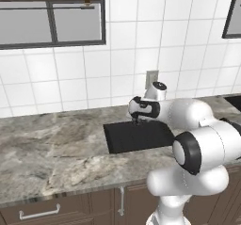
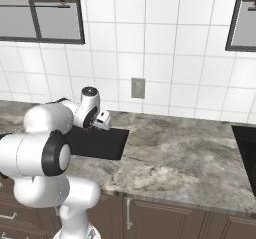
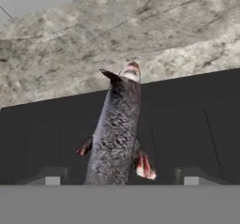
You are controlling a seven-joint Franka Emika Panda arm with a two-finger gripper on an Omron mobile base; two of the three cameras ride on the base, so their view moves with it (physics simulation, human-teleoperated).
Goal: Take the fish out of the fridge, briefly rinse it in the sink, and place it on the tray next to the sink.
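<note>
My gripper (image 3: 121, 179) is open around the fish (image 3: 117, 129), a dark speckled body with reddish fins that points away from the hand. The fish hangs just over the back edge of a flat black rectangular tray (image 3: 197, 124) on the grey marbled counter. In the left base view the gripper (image 1: 136, 119) hovers at the tray's (image 1: 141, 139) back edge. From the right base view the gripper (image 2: 103, 121) sits above the tray's (image 2: 100, 143) far side. No tap is in view. The fridge is out of view.
Marbled counter (image 1: 52, 148) stretches left of the tray and also to its right (image 2: 175, 153). A black recess (image 2: 246, 150) cuts the counter at the far right. White tiled wall with an outlet (image 2: 138, 88) stands behind. Drawers (image 1: 40, 213) run below.
</note>
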